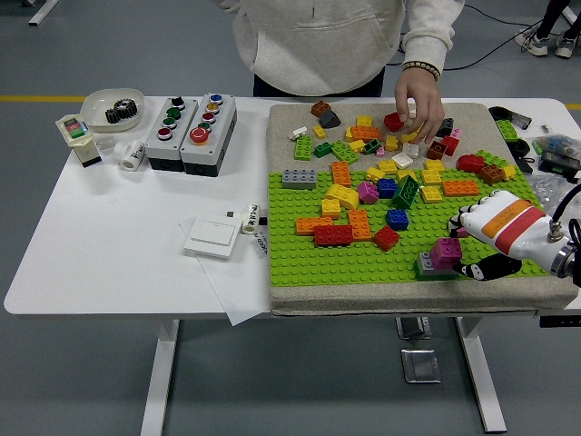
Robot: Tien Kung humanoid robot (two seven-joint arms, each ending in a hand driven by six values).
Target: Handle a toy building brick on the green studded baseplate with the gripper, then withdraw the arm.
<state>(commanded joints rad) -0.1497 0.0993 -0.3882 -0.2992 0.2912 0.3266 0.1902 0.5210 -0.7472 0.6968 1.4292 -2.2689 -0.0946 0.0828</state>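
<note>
At the near right edge of the green studded baseplate (363,259), the right robot hand (461,247) pinches a small pink brick beside a blocky magenta brick (446,252) seated on a grey brick (427,266). Beyond lie scattered glossy plastic bricks; at the far side, a person's hand (420,98) lifts a white piece (410,109).

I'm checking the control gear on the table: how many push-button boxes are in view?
2. Both stand side by side at the far left of the table: the left push-button box and the right push-button box, just left of the mat.

White robot hand (472,238) — orange-red bands
</note>
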